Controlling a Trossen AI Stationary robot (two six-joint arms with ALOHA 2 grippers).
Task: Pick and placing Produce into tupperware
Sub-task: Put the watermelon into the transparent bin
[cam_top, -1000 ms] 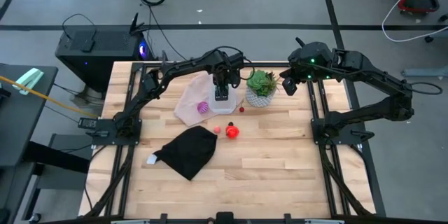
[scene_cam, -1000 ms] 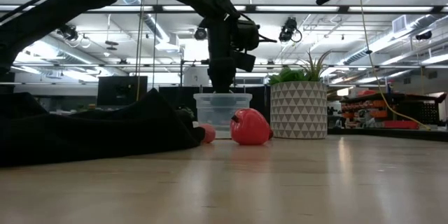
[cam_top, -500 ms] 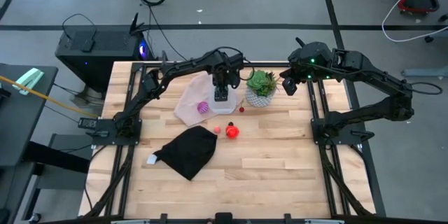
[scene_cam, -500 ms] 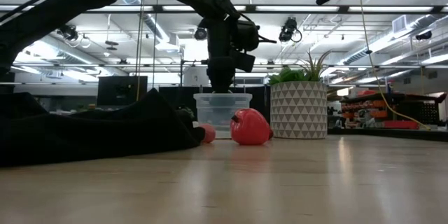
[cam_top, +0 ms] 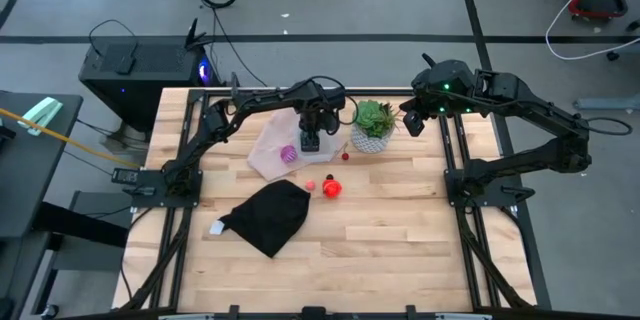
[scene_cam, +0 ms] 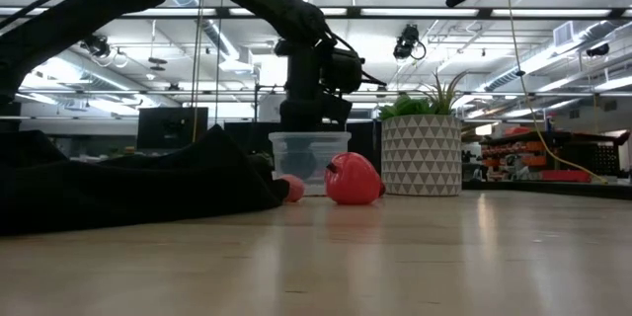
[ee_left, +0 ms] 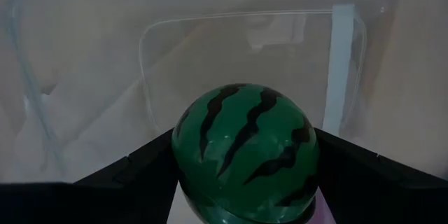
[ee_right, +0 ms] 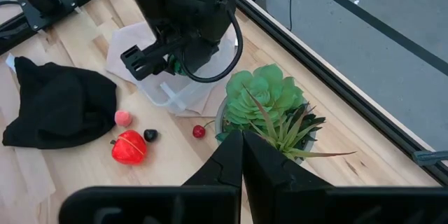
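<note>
My left gripper point(ee_left: 245, 182) clamps the glossy round striped watermelon point(ee_left: 245, 154) inside the clear rounded tupperware point(ee_left: 238, 63); right gripper point(ee_right: 241, 161) pinched closed, idle.

Left tool point(ee_left: 245, 182): fingertips masked by the green striped ball point(ee_left: 245, 155); ball base cut by frame edge in left wrist view. High view: arm covers the tupperware point(scene_cam: 309, 162). Low view: black cloth point(scene_cam: 138, 186) hides the pink piece point(scene_cam: 293, 189) in part; right tool cut off there.
</note>
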